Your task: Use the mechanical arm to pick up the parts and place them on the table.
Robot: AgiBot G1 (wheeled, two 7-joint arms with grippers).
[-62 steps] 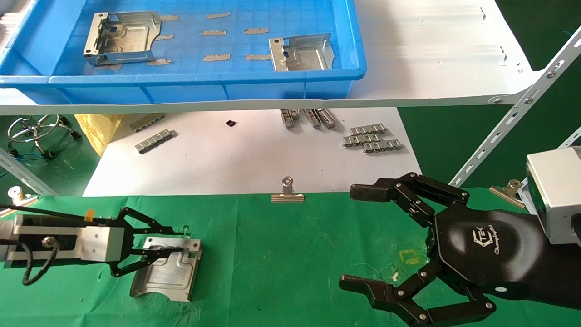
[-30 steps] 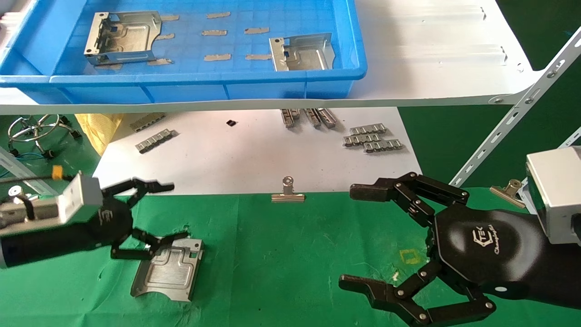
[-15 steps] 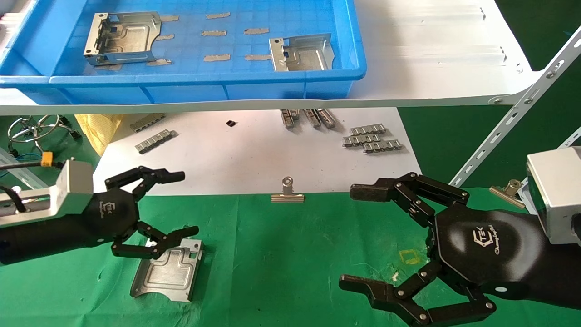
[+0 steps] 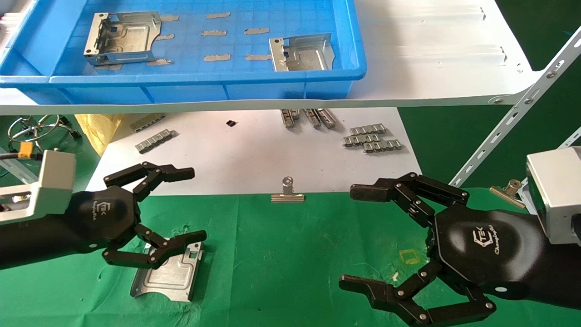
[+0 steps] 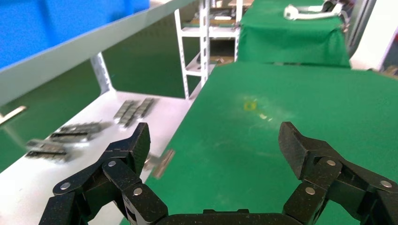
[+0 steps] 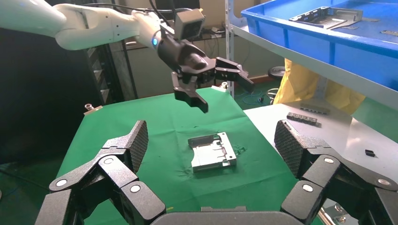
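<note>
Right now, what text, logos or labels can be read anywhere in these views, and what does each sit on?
"CTEK": white logo on the back of the right gripper, head view.
A script line beneath it: too small to read with certainty.
The same white logo on the back of the left gripper: too small to read.
No legible text on the bracket on the green table, the blue bin or the shelf board.

A white logo reading "CTEK", with a slanted script line beneath it that looks like "Changingtek", is printed on the glossy black back of the right gripper (image 4: 346, 238). The same white mark sits on the black back of the left gripper (image 4: 198, 204), too small to read.
</note>
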